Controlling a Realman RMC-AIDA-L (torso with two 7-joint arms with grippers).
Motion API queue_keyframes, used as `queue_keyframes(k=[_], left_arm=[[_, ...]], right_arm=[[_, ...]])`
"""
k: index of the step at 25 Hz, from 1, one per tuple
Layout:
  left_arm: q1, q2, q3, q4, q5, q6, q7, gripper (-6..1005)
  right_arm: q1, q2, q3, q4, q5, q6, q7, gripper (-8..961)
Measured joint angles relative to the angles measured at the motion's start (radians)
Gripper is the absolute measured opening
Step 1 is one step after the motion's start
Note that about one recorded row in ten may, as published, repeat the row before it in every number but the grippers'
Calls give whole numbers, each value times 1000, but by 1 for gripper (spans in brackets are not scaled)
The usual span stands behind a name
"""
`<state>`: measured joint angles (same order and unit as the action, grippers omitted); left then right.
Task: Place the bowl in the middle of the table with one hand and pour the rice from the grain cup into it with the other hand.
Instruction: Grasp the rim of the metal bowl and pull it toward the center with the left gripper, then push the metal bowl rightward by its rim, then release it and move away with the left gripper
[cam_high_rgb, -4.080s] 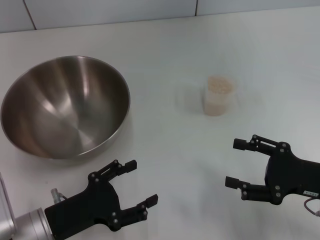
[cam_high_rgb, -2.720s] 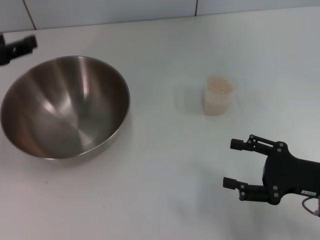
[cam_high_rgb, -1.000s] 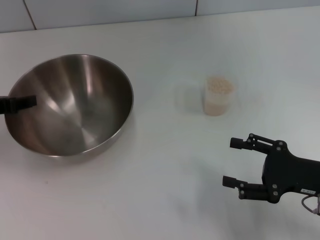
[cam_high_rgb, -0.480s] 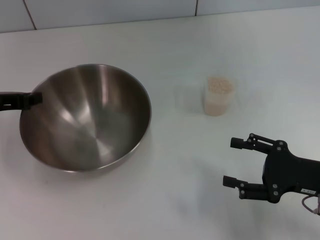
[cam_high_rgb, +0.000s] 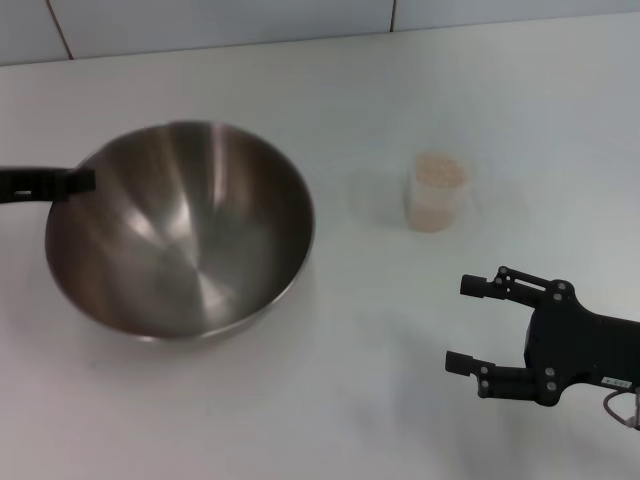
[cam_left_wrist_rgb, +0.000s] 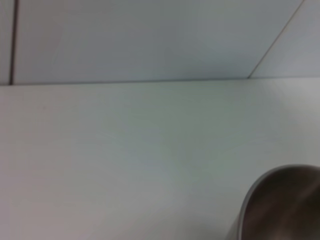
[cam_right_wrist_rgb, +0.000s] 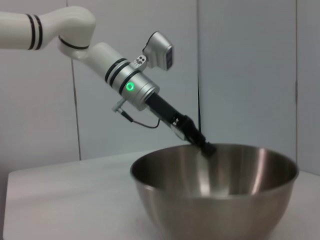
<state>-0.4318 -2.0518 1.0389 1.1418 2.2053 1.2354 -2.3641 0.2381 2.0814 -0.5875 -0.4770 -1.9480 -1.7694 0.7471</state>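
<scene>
Right wrist view and head view both show the left end effector (cam_right_wrist_rgb: 206, 148) gripping the bowl (cam_high_rgb: 180, 243) rim; the right end effector (cam_high_rgb: 478, 325) hangs wide; rice (cam_high_rgb: 440, 168) fills the grain cup (cam_high_rgb: 436, 192).

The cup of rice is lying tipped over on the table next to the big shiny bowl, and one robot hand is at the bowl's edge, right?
Not quite. The head view shows the grain cup standing upright on the table, full of rice, not tipped over. The rest holds: it is beside the steel bowl, and the left gripper is at the bowl's rim.
</scene>
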Motion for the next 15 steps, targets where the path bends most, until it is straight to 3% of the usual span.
queue_keyframes(k=[8, 10, 15], left_arm=[[-144, 2, -56, -104, 1, 16, 27, 39], [-204, -8, -61, -157, 6, -21, 64, 39], [-297, -9, -58, -292, 24, -108, 108, 39]], right_arm=[[0, 0, 0, 0, 0, 0, 0, 817], [0, 0, 0, 0, 0, 0, 0, 817], [1, 0, 0, 0, 0, -1, 0, 817]])
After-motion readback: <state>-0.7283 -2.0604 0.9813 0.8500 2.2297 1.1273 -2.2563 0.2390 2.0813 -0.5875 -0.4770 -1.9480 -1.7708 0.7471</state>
